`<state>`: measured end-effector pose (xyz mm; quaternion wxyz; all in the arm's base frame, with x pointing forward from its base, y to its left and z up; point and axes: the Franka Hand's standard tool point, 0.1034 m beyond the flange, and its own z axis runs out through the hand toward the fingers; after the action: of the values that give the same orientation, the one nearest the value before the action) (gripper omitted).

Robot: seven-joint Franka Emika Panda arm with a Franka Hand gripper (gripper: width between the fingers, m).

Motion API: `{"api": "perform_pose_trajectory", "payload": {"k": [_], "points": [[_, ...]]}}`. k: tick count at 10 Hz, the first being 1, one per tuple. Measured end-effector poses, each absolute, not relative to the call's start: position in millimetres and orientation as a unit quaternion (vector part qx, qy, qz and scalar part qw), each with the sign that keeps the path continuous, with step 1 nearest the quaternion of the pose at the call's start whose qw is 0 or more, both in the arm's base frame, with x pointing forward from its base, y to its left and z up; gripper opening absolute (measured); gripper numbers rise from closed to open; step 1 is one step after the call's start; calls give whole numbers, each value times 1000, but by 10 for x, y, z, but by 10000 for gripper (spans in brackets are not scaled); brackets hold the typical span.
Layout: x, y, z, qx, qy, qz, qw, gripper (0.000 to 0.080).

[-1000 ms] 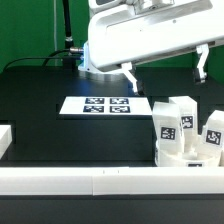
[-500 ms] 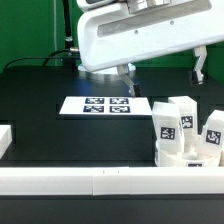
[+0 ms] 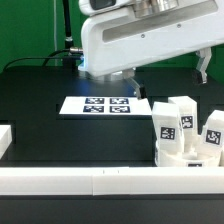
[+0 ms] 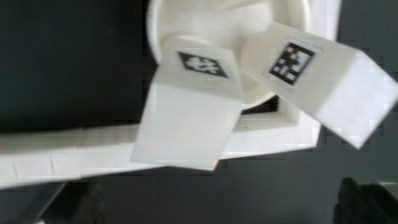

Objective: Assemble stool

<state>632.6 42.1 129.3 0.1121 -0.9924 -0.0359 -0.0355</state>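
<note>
The stool's white round seat lies at the exterior view's right, near the front rail. Three white block legs stand up from it, each with a black-and-white tag: one, one and one. My gripper hangs open and empty above and behind them, its dark fingers wide apart. In the wrist view two tagged legs rise from the seat. The gripper shows only as dark fingertips at the frame corners, touching nothing.
The marker board lies flat on the black table at centre. Long white border rails run along the front edge, with a short white block at the exterior view's left. A green wall stands behind.
The arm's wrist housing has turned in place and the fingers turned with it. The gripper stays open. Seat and legs have not moved.
</note>
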Motion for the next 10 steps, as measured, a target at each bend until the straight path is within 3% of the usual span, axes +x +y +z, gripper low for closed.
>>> {"api": "perform_pose_trajectory", "payload": {"k": [3, 6, 10], "points": [[6391, 512, 1288, -970, -225, -50, 78, 649], [6381, 466, 1265, -938, -336, -56, 70, 649], [6309, 534, 1072, -864, -498, -45, 52, 649]]}}
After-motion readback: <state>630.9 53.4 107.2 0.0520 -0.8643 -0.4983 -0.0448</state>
